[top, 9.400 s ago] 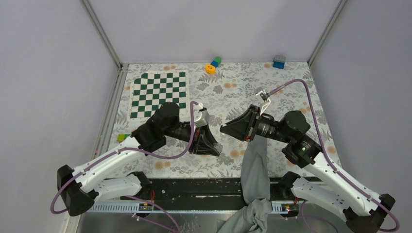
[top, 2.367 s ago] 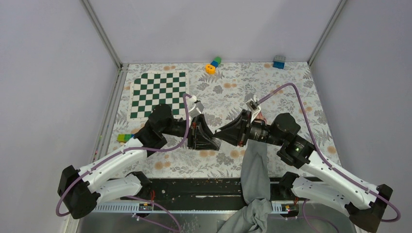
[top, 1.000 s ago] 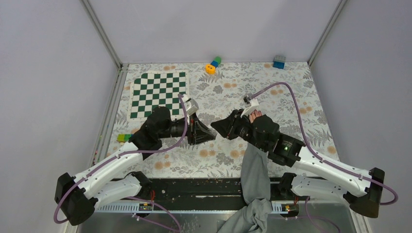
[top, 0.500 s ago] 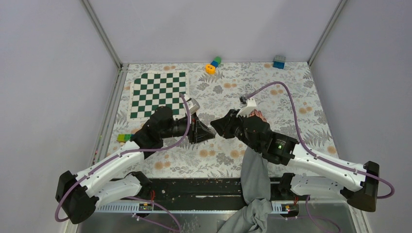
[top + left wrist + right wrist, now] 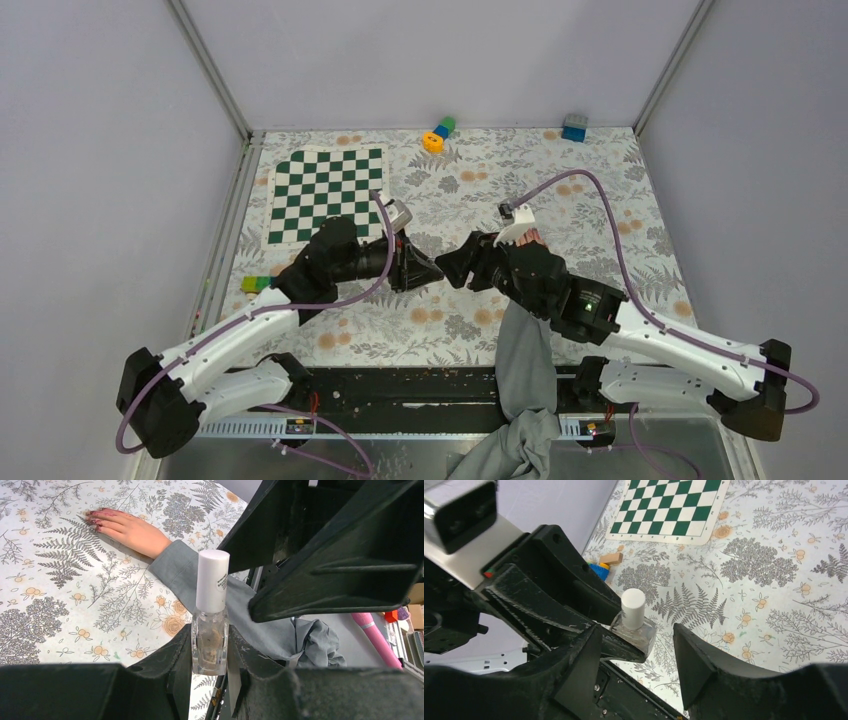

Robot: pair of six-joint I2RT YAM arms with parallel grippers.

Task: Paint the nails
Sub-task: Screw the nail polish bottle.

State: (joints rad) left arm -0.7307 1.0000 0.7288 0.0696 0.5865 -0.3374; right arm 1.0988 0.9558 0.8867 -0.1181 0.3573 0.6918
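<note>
We see the left gripper (image 5: 210, 656) pinching a small clear-glass nail polish bottle (image 5: 209, 639) by its body, upright above the table, with the fingers pressed against its two sides. The bottle's tall white cap (image 5: 212, 580) is on, and a small sticker (image 5: 221, 582) on the cap carries dark print too fine for us to read; we find no other writing anywhere. The right gripper (image 5: 636, 642) faces it with fingers spread wide. From its own wrist camera the cap stands between them, touching neither. The nails (image 5: 95, 522), dark reddish, belong to a bare artificial hand (image 5: 127, 527) lying flat, palm down, on the fern-and-flower tablecloth (image 5: 480, 180), fingers stretched towards the far side. From above, the right arm covers most of that hand, and its grey sleeve (image 5: 525, 350) runs back over the near edge. Further left lies a green-and-white chessboard mat (image 5: 325, 195), and small toy blocks (image 5: 438, 133) sit at the far edge.
</note>
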